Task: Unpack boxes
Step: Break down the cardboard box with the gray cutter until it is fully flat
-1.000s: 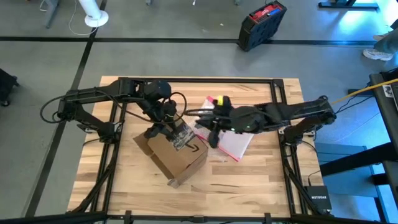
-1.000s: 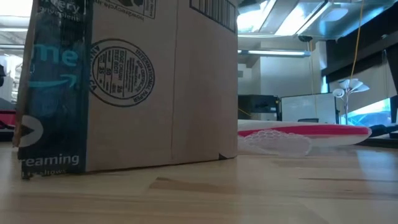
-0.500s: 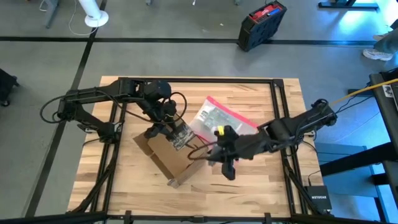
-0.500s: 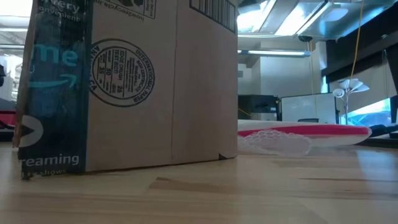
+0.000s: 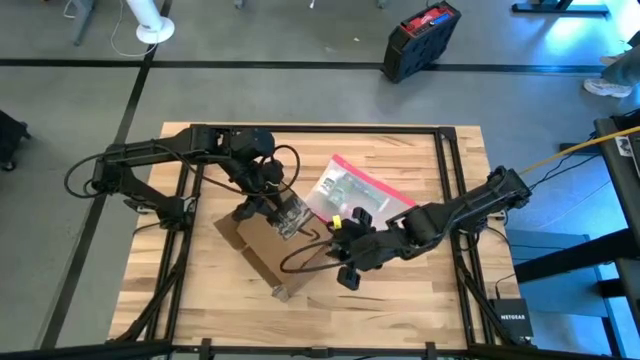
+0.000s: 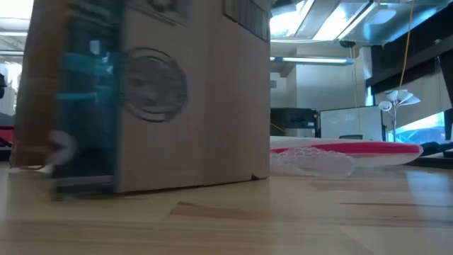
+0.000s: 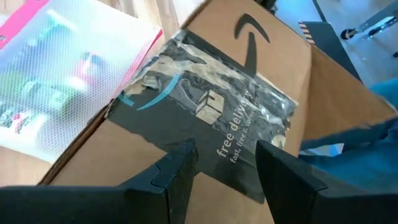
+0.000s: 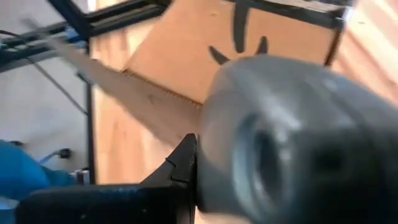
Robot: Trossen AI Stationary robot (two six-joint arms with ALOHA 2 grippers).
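One box (image 5: 252, 243) only, brown cardboard, on the table (image 5: 420, 300) left of middle, set slantwise with its long axis running diagonally across the boards. Both arms at it.

Left pincer (image 5: 277, 212) directly above the box's far end, fingers (image 7: 177, 174) apart and straddling the crumpled black tape (image 7: 211, 124) — poised over the strip, no clear pinch on it. Whether touching the cardboard or just above, hard to say.

Right pincer (image 5: 340, 272) high at the box's right flank, arm stretched in from the right edge of the table. Apart or together: cannot tell, with the wrist's own bulk across most of that view. From this pincer, box just beside, toward the left arm. Pouch (image 5: 350, 188) behind that arm, close to the box's far right corner, apart from both pincers.

Judgement: next move likely to hinge on the tape running along the top between the left fingers — left arm nearer it and better placed to peel, right arm placed to brace the side.

Differences between views:
- High: both arms and the slant of the box, much of the top.
- Left wrist: tape wrinkles and smile logo (image 7: 252, 28), partly hidden from above by the arm.
- Low: only a tall side wall of the box (image 6: 177, 92) and the pouch (image 6: 340, 150) beyond — neither pincer.
- Right wrist: a flap and the printed top of the box (image 8: 186, 50), an edge of the tape.
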